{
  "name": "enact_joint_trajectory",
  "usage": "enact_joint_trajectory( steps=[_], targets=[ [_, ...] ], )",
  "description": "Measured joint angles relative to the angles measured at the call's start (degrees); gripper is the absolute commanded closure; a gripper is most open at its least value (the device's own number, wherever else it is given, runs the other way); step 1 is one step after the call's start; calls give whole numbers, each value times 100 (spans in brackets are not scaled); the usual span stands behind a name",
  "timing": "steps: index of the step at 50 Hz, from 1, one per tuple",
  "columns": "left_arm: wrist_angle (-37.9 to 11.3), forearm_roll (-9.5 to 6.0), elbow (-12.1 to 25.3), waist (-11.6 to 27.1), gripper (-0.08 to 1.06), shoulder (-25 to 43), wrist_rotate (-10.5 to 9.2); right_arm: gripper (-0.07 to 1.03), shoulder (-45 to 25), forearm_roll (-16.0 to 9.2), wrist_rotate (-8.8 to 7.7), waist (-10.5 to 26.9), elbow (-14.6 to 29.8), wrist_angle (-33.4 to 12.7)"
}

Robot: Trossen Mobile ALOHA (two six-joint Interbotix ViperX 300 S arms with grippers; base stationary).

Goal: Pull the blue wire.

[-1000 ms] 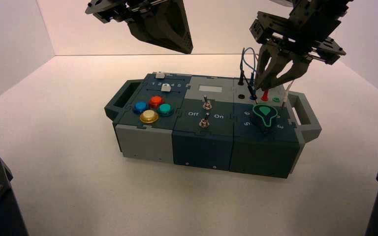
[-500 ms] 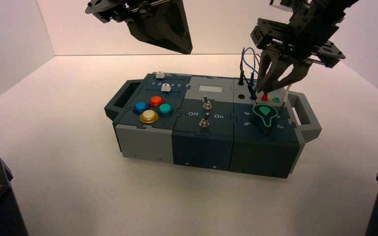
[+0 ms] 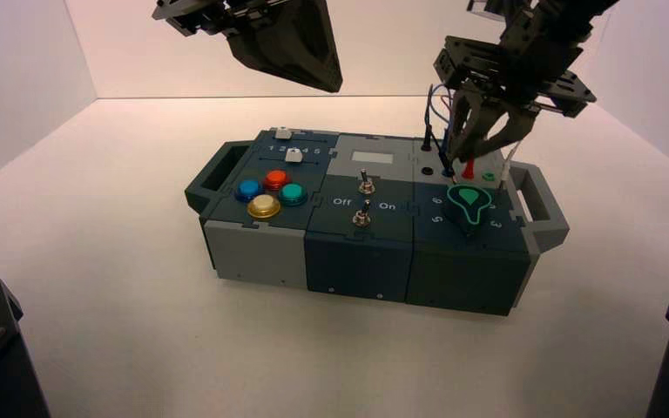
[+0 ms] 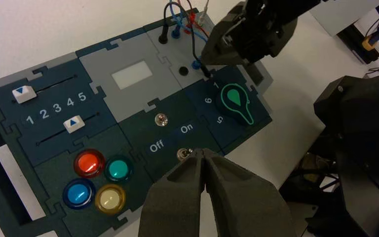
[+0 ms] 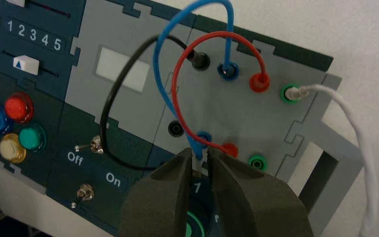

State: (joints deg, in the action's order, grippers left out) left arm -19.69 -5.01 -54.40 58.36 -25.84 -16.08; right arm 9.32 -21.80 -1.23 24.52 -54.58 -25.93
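The blue wire [image 5: 162, 79] stands as a tall loop at the box's far right corner, also in the high view [image 3: 435, 97] and the left wrist view [image 4: 176, 19]. Its far plug sits in the far blue socket [image 5: 227, 71]. My right gripper [image 5: 198, 158] is shut on its near plug, right at the near blue socket [image 5: 206, 137]; I cannot tell whether the pin is out. In the high view the right gripper [image 3: 462, 157] hangs over the sockets. My left gripper [image 4: 203, 153] is shut and empty, parked high above the box's back [image 3: 327, 83].
A red wire [image 5: 177, 74], a black wire [image 5: 109, 103] and a white wire [image 5: 360, 128] share the socket panel. The green knob [image 3: 470, 205] is just in front of the right gripper. Two toggle switches [image 3: 366, 185] and several round buttons [image 3: 266, 193] lie to the left.
My right gripper has shifted slightly over the sockets, keeping hold at the blue wire's near plug. The left arm has not moved.
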Motion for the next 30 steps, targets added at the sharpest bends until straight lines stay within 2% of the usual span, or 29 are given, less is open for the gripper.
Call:
enact_joint_trajectory(
  steps=[30],
  targets=[
    [-123,35,158,0,101,9,105,78,-396,132,18,0,290,0]
  ],
)
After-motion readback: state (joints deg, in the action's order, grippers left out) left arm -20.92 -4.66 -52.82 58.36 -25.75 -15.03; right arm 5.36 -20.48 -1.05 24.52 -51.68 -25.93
